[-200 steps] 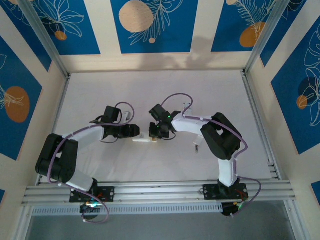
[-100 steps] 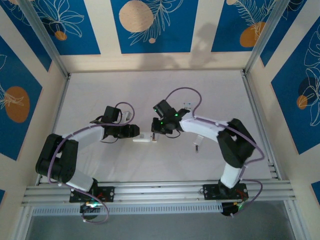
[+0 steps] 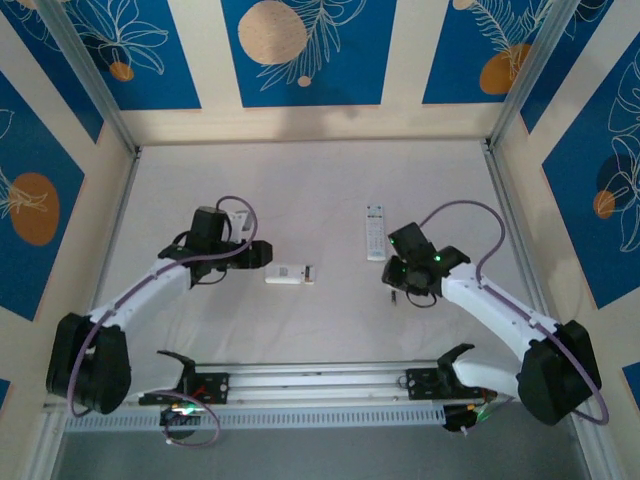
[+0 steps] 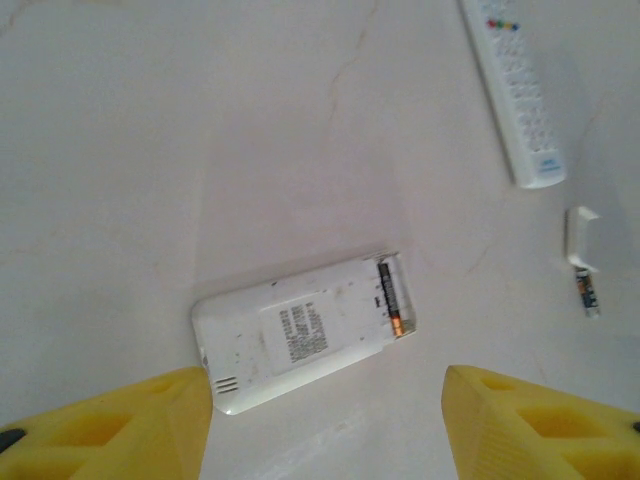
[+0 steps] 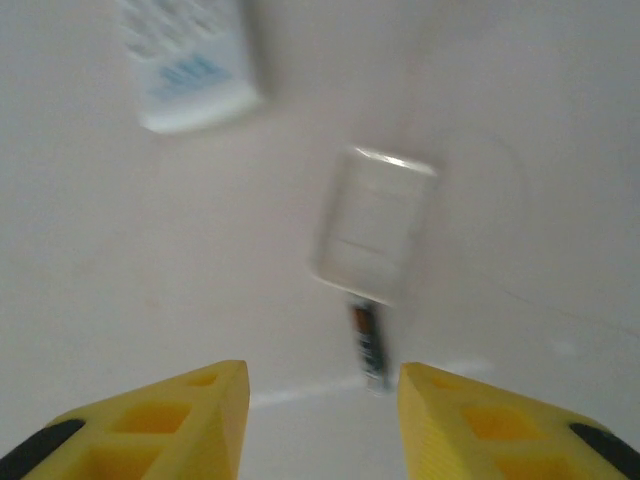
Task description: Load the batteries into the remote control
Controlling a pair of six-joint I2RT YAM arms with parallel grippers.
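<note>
1. Judging by the small remote control (image 4: 300, 335), the loading is partly done. It lies back-up on the counter (image 3: 300, 180) with its battery compartment uncovered at the right end.
2. One battery (image 4: 389, 298), dark with an orange end, sits inside that compartment. I cannot tell whether the slot beside it is filled.
3. A loose battery (image 5: 367, 345) lies on the counter well to the right of that remote, touching or just beside the white battery cover (image 5: 375, 225).
4. The right claw (image 5: 322, 395) hovers over that pair with its yellow jaws parted and nothing gripped. The loose cell lies at the mouth of the gap, closer to the right jaw.
5. The left claw (image 4: 325, 410) stands wide open and empty, just short of the small remote, with one jaw off each end.
6. A longer second remote (image 3: 375, 232) lies button-side up further back, apart from the work.
7. What seems left is to pick up the loose cell, carry it across, seat it, and probably refit the cover.
</note>
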